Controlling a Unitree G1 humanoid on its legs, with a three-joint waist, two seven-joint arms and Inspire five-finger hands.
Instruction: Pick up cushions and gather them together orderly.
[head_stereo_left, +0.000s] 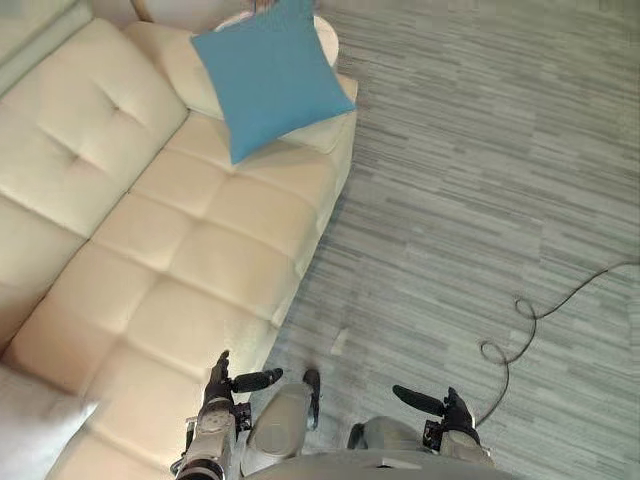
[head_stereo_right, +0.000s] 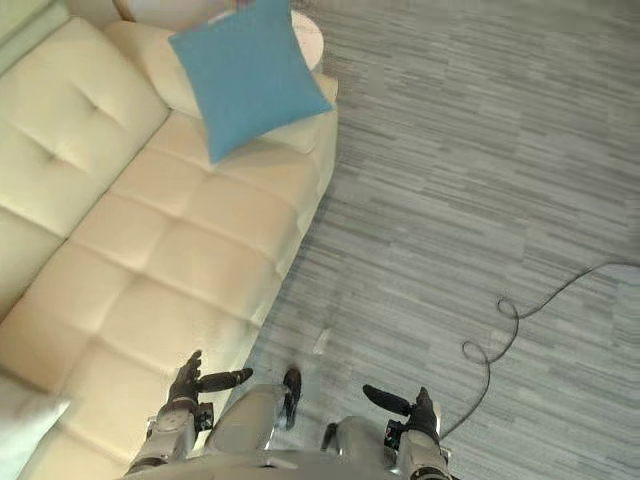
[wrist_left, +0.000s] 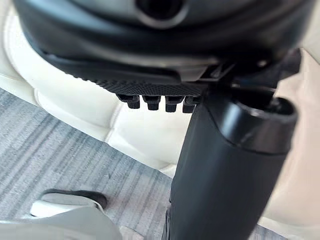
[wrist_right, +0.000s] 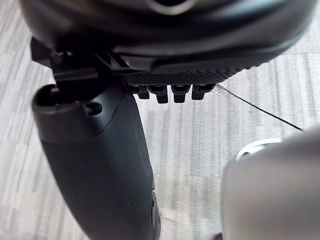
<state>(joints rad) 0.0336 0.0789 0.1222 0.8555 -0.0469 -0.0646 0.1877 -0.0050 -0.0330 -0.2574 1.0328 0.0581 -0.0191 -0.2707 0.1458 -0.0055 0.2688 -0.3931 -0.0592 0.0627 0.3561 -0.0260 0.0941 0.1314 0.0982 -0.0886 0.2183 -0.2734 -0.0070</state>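
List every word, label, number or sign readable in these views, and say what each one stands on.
None: no text can be read in any view.
The blue cushion, the cream sofa and the grey striped floor are plain.
The left hand and the right hand show no legible marking.
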